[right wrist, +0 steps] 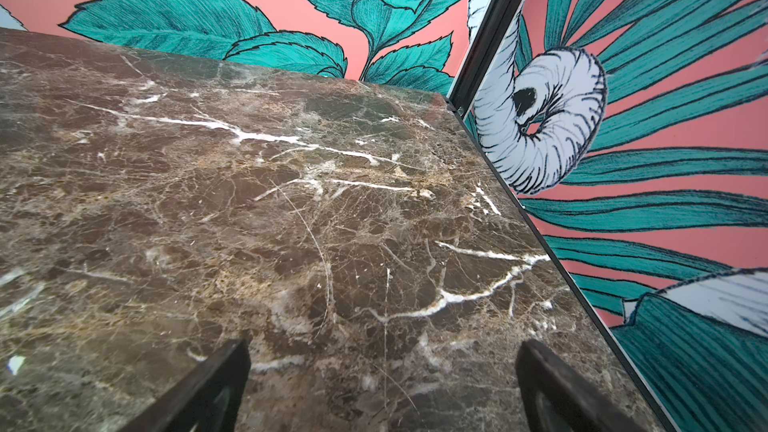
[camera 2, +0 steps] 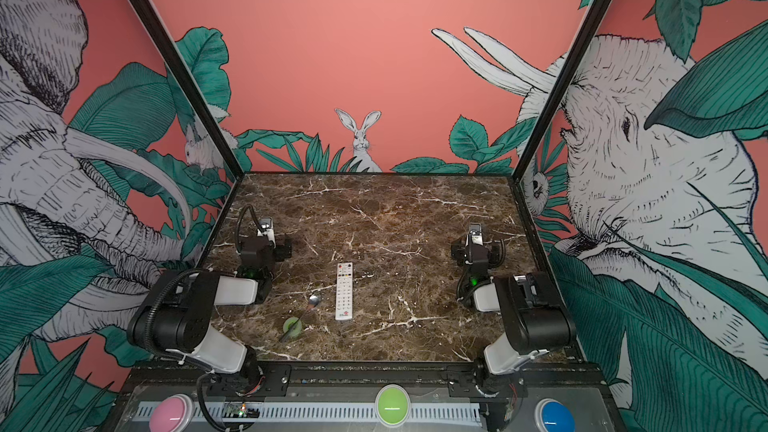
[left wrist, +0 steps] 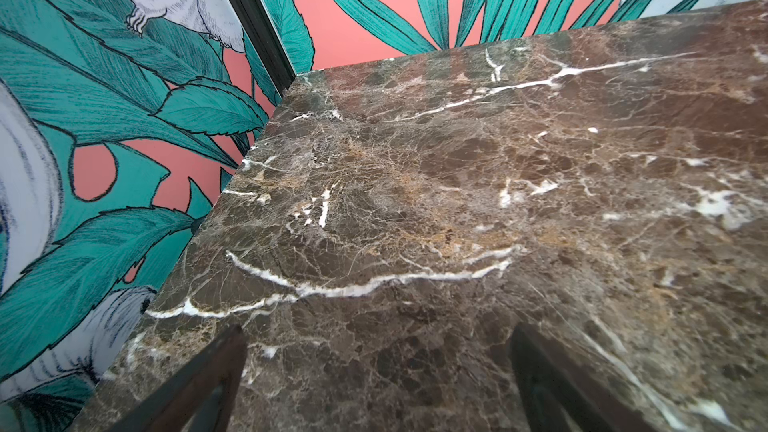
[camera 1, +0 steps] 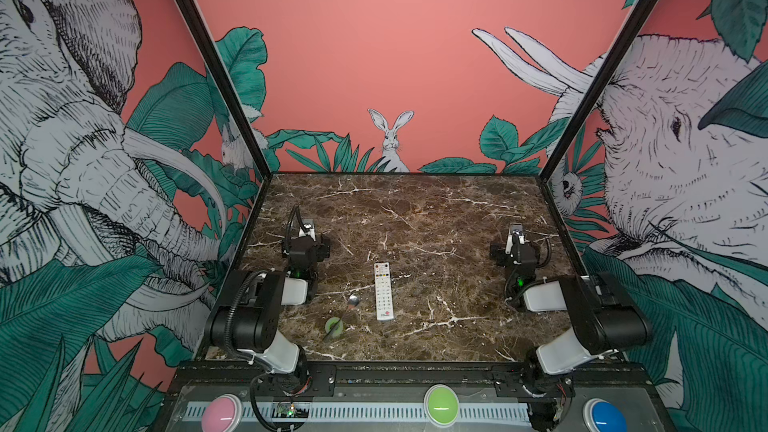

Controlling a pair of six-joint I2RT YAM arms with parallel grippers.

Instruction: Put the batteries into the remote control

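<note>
Both agape, empty: left gripper (camera 1: 306,224), right gripper (camera 1: 516,229); remote control (camera 1: 383,290) btwn them, axis front-back, nearer left; batteries unseen.

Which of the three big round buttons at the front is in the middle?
The green button; the pink button sits to its left and the blue button to its right.
</note>
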